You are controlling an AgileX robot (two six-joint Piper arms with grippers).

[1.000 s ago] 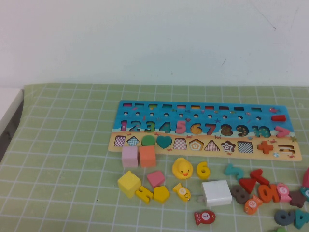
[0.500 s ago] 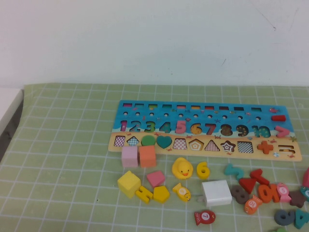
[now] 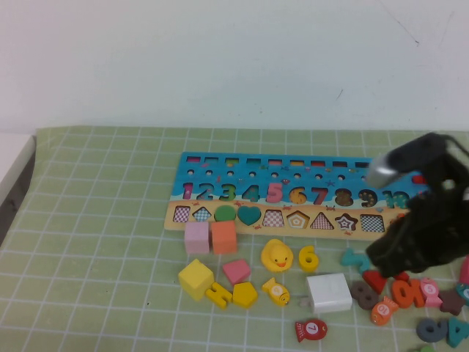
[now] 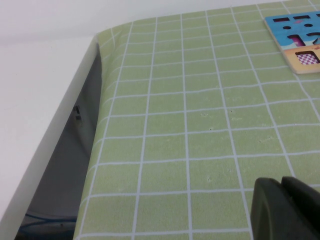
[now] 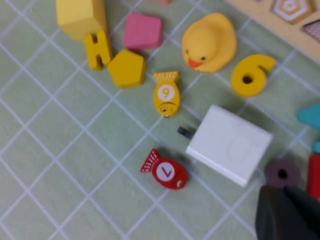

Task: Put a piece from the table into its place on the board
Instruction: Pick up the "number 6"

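Note:
The piece, a small yellow "6" (image 3: 308, 258) (image 5: 252, 75), lies flat on the table (image 3: 102, 220) just in front of the board (image 3: 192, 163), right of the duck. The board's corner (image 4: 295, 30) also shows in the left wrist view. My right gripper (image 3: 385, 253) (image 5: 282, 195) is shut and holds nothing. It hovers over the loose numerals to the right of the "6", apart from it, and its arm hides the board's right end. My left gripper (image 4: 281, 182) is shut and empty, low over bare mat near the table's left side, outside the high view.
A yellow duck (image 3: 277, 255), a white box (image 3: 328, 292), a yellow fish (image 3: 277, 291) and a red fish (image 3: 311, 329) lie around the "6". Pink and orange cubes (image 3: 211, 237) stand by the board. Several numerals (image 3: 407, 293) lie at the right. The mat's left edge (image 4: 97, 100) drops off.
My right arm has come into the high view from the right and now hangs over the board's right end and the pile of numerals. No piece has moved.

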